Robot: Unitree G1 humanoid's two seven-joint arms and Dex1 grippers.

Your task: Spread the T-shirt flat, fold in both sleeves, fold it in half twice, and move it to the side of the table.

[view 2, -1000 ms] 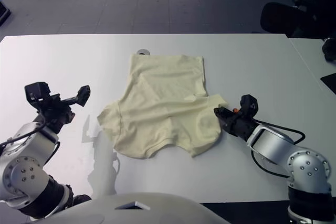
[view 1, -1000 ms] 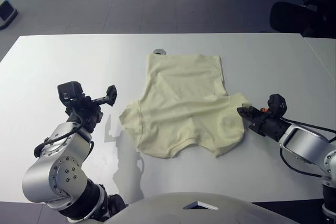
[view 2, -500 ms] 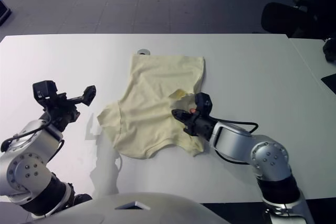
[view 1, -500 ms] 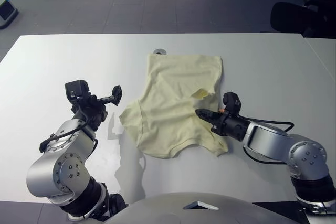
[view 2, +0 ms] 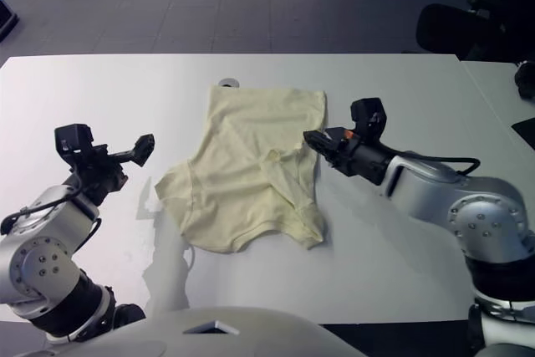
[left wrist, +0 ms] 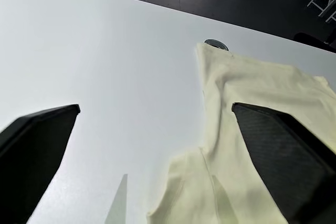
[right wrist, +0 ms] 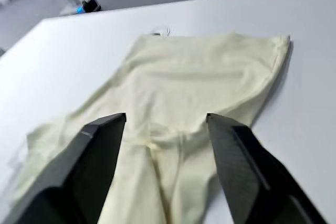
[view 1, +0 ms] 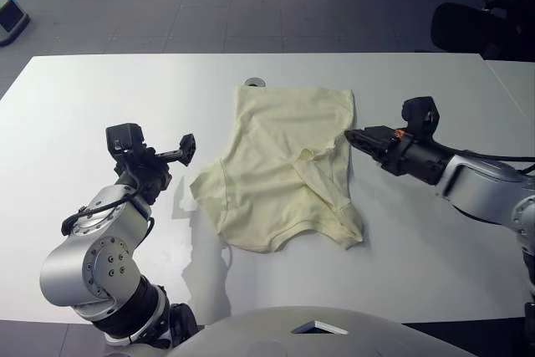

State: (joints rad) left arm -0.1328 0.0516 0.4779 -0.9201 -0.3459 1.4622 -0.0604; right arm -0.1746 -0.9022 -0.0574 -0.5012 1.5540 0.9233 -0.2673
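T-shirt (view 1: 284,165) lay mid-counter (view 1: 100,89), hem at the far side, neck at the near side. Left sleeve (view 1: 205,186) stuck out to the left, flat on the counter; right sleeve (view 1: 322,181) lay on top of the body. Round disc (view 1: 254,83) sat just behind the far-left hem corner. Left pincer (view 1: 174,159) was just left of the left sleeve, right pincer (view 1: 351,135) at the shirt's right edge.

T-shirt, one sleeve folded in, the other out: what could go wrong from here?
The folded right sleeve lies crooked and wrinkled on the T-shirt, so later folds may come out uneven. The open right gripper sits close by the shirt's edge and might snag it. The open left gripper, hovering near the left sleeve, could drag the whole shirt.
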